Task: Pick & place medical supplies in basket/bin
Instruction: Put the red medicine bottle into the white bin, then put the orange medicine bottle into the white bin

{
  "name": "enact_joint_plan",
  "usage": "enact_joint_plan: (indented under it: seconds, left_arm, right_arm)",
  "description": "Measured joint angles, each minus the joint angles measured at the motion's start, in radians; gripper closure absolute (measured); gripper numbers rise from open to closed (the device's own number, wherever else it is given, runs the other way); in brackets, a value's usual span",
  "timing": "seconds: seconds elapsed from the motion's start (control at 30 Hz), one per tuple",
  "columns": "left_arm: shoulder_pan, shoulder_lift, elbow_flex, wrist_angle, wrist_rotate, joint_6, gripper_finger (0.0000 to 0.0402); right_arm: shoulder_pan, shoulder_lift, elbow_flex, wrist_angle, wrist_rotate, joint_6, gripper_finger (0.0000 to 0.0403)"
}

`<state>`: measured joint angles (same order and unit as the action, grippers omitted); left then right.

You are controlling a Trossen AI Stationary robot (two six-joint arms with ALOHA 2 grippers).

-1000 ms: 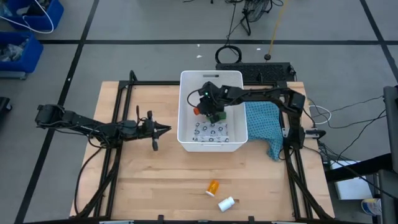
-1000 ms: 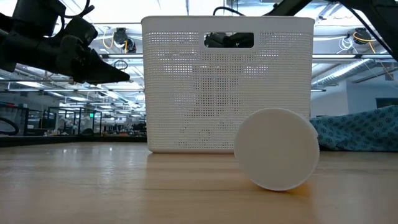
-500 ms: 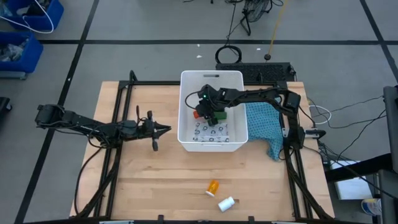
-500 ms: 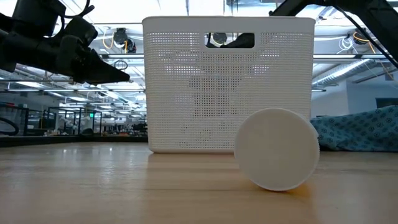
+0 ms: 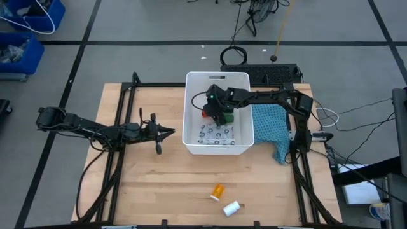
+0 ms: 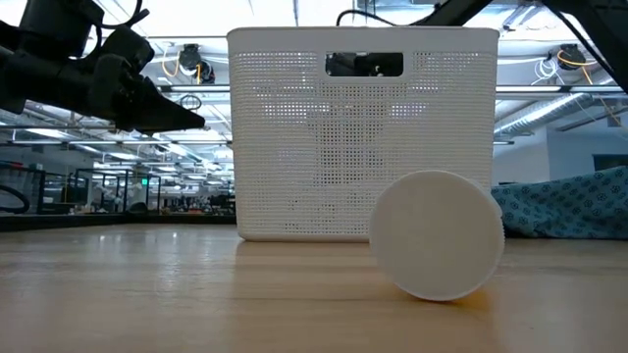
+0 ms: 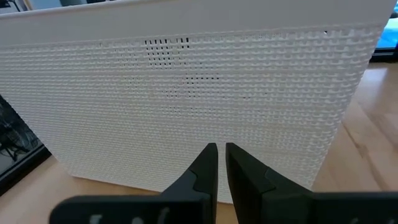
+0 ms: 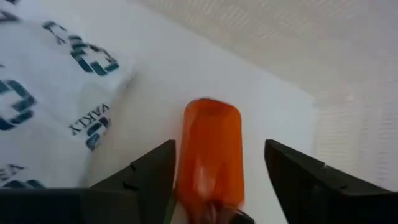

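The white tub (image 5: 189,141) stands mid-table, and its left wall (image 7: 186,93) fills the left wrist view. My right gripper (image 5: 215,111) (image 8: 217,168) is open inside it, fingers either side of the red-orange bottle (image 8: 211,146), which lies on the tub floor. Beside it lie the white patterned packet (image 5: 215,133) (image 8: 37,81) and the green-white box (image 5: 227,118). The orange bottle (image 5: 217,190) and the white cylinder (image 5: 231,207) (image 6: 437,235) lie on the table near its near edge. My left gripper (image 5: 166,132) (image 7: 217,155) hovers shut, left of the tub. I cannot make out the black piece. My right gripper reaches down into the tub with its fingers (image 8: 152,171) along the lying bottle's sides. There is a clear gap on one side. On the other side I cannot tell whether the finger touches the bottle.
A teal-blue cloth (image 5: 270,127) (image 6: 564,206) lies right of the tub, beside the table's right frame. Black frame rails run along both table sides. Bare wood lies between the tub and the two items at the near edge.
My right gripper has shifted a little within the tub, first toward the near side, then back toward the right. The tub has slid slightly toward the table's right. My left arm has kept still.
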<state>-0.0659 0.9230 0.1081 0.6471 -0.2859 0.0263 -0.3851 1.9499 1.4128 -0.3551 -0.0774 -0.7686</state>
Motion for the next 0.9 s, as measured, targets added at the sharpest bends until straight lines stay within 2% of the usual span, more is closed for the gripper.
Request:
enact_joint_plan:
  seconds: [0.23,0.43,0.53,0.7,0.8,0.83,0.9]
  left_arm:
    - [0.0,0.0,0.0,0.0,0.0,-0.001,0.0364]
    - [0.0,0.0,0.0,0.0,0.0,-0.001,0.0364]
    - [0.0,0.0,0.0,0.0,0.0,-0.001,0.0364]
    - [0.0,0.0,0.0,-0.002,0.0,-0.008,0.0364]
    - [0.0,0.0,0.0,-0.007,0.0,-0.013,0.0364]
    - [0.0,0.0,0.0,-0.01,0.0,-0.013,0.0364]
    - [0.0,0.0,0.0,-0.012,0.0,-0.013,0.0364]
  right_arm:
    - [0.006,-0.045,0.001,-0.011,0.014,0.025,0.0124]
    - [0.039,-0.209,0.001,-0.035,0.132,0.018,0.0144]
    - [0.046,-0.35,0.001,-0.069,0.072,0.039,0.0178]
    - [0.045,-0.595,0.002,-0.098,-0.25,0.176,0.0284]
    - [0.059,-0.734,-0.034,-0.096,-0.293,0.232,0.0367]
    - [0.062,-0.782,-0.06,-0.096,-0.292,0.235,0.0384]
    - [0.07,-0.875,-0.13,-0.083,-0.292,0.262,0.0392]
